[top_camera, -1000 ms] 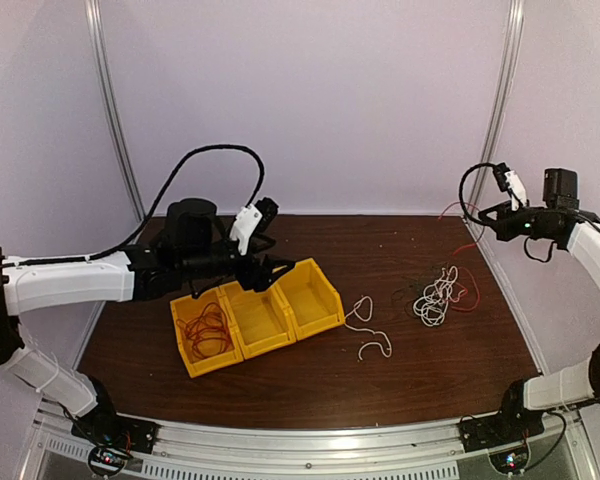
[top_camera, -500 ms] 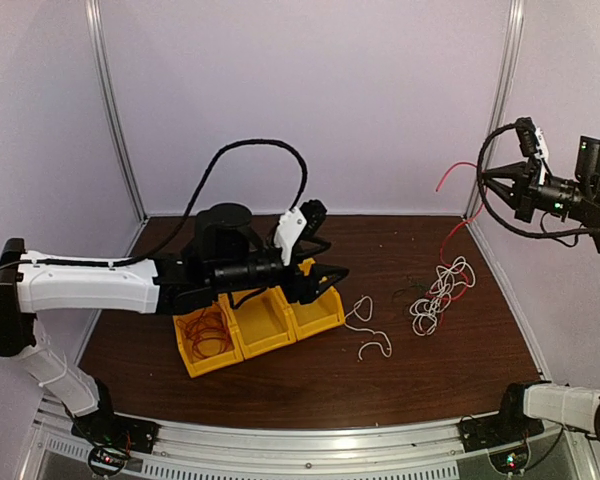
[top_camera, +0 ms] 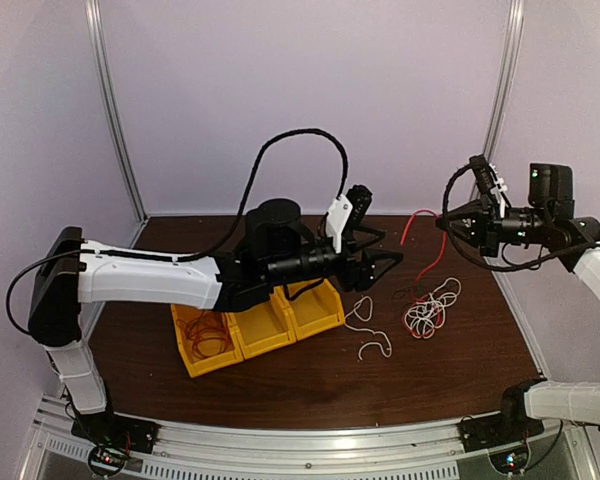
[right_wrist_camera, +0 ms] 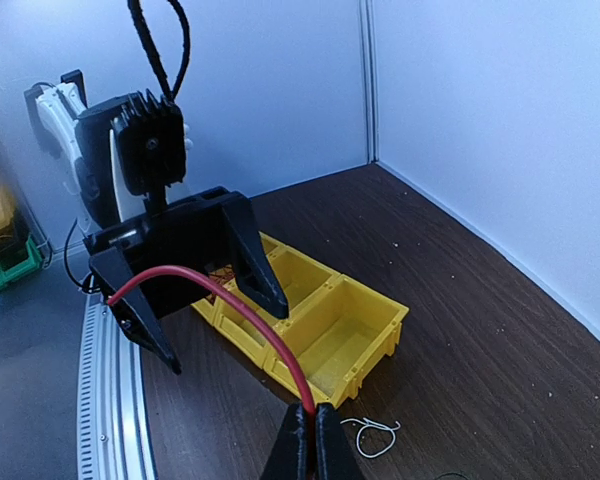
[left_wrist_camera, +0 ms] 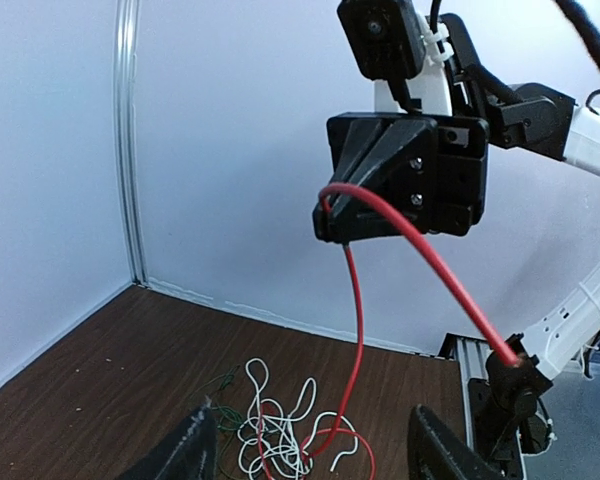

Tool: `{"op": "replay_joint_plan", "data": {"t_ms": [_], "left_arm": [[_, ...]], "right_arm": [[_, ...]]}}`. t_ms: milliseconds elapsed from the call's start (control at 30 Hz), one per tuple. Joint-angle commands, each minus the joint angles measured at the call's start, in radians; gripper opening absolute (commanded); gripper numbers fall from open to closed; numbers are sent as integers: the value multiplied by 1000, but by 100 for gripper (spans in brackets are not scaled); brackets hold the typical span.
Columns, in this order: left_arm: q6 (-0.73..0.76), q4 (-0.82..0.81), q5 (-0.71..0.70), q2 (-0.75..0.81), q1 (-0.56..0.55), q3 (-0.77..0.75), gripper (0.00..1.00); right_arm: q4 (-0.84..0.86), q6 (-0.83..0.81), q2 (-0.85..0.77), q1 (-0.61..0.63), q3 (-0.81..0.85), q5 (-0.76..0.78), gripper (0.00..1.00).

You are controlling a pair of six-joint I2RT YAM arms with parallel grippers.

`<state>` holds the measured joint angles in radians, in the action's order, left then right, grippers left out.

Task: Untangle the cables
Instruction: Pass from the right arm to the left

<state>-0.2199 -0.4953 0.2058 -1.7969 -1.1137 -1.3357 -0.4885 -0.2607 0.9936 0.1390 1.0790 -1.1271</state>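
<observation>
A: What is the right hand (top_camera: 446,222) doing?
B: It is pinching the red cable (left_wrist_camera: 357,320), fingers pressed together on it, and holding it high above the surface (top_camera: 310,385).
A: And the left hand (top_camera: 388,263)?
B: It is hovering with fingers spread, just beside that red strand. The other cables (top_camera: 428,308) are lying tangled on the surface below.
</observation>
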Motion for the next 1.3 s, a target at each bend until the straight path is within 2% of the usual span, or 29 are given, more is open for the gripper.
{"op": "replay_joint_plan", "data": {"t_ms": [0, 300, 367, 467, 567, 700, 900, 967, 1000, 1100, 1167, 1267], "left_arm": [[-59, -145, 78, -91, -21, -63, 64], [-75, -171, 116, -211, -37, -147, 44], [-72, -173, 122, -221, -37, -148, 42], [-68, -165, 138, -234, -36, -160, 29], [-58, -148, 129, -245, -37, -176, 21], [-46, -138, 113, -258, -37, -192, 17], [-41, -140, 101, -257, -36, -194, 2], [-40, -140, 103, -255, -35, -194, 0], [-39, -140, 103, -254, -35, -192, 0], [-41, -150, 90, -234, -34, -176, 0], [-47, -160, 76, -215, -35, -157, 0], [-67, -166, 34, -177, -34, -125, 0]], "right_arm": [[67, 7, 14, 57, 25, -49, 0], [13, -15, 65, 123, 84, -39, 0], [9, -17, 67, 130, 87, -35, 0], [11, -17, 70, 134, 88, -32, 0], [11, -13, 75, 136, 95, -35, 0], [9, -8, 80, 136, 103, -31, 0], [9, -3, 83, 135, 108, -34, 0], [8, -2, 83, 136, 112, -35, 0], [3, -1, 83, 136, 115, -40, 3], [-16, -10, 83, 131, 118, -34, 34], [-51, -57, 82, 116, 111, -21, 42], [-111, -139, 88, 68, 87, -3, 48]]}}
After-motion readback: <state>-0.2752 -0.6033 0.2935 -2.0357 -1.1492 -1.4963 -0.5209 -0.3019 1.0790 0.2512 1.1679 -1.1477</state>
